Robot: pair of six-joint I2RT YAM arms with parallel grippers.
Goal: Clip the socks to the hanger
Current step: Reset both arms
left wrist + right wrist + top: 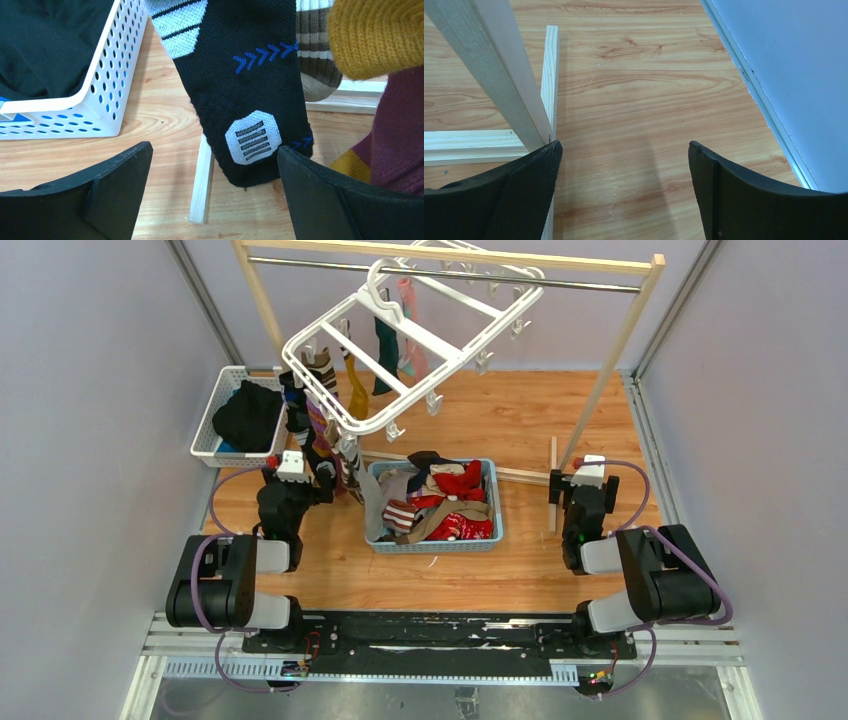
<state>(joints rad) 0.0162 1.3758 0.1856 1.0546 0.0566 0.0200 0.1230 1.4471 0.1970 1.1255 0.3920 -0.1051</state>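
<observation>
The white hanger (440,335) hangs tilted from the metal rail, with several socks clipped along its left and back sides. A black sock with blue arrows (245,90) dangles just ahead of my left gripper (212,152), which is open and empty; a mustard sock (375,35), a brown striped sock (312,50) and a maroon sock (400,135) hang beside it. More socks (450,502) lie heaped in the blue basket (436,545). My right gripper (624,150) is open and empty, low over the floor by the rack's foot.
A white basket (214,410) with a black garment (250,415) stands at the left, also in the left wrist view (100,100). The wooden rack's post (499,70) and foot bars (549,75) are next to my right gripper. A wall (784,75) is at the right.
</observation>
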